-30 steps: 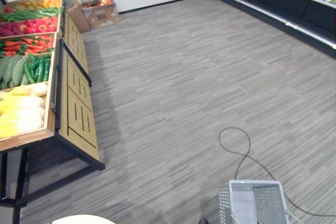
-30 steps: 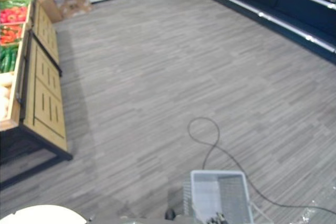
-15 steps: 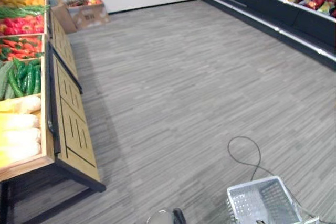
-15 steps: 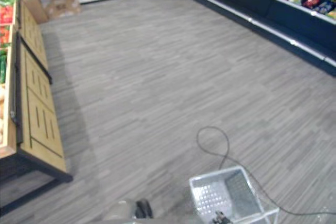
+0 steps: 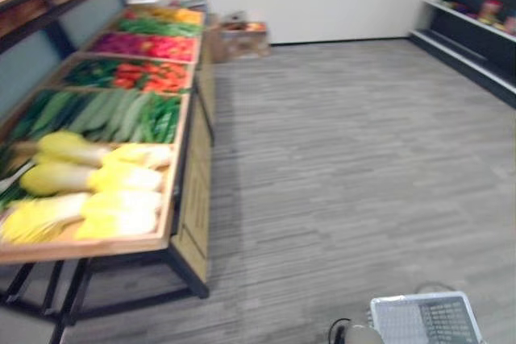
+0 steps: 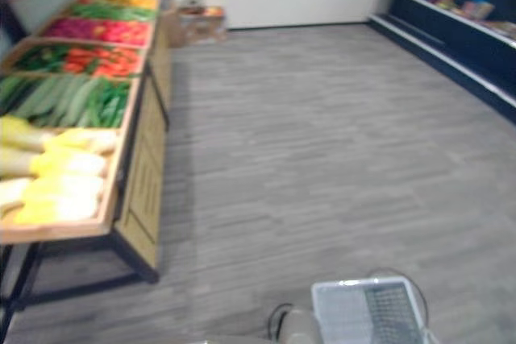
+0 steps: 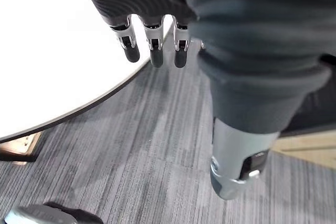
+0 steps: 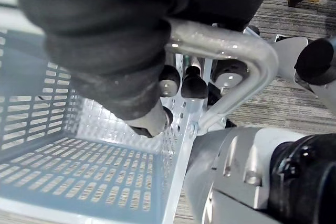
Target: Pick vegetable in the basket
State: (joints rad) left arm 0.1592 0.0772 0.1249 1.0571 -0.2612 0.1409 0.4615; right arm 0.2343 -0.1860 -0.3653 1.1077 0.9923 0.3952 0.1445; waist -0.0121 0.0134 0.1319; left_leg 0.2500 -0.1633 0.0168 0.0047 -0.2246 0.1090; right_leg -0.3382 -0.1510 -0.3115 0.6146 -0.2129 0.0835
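Vegetable stand [image 5: 193, 199] left of basket [image 5: 419, 298]

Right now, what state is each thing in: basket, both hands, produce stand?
basket: empty, hanging by its handle.
right hand: shut on the handle.
left hand: open, holding nothing.
produce stand: bins full.
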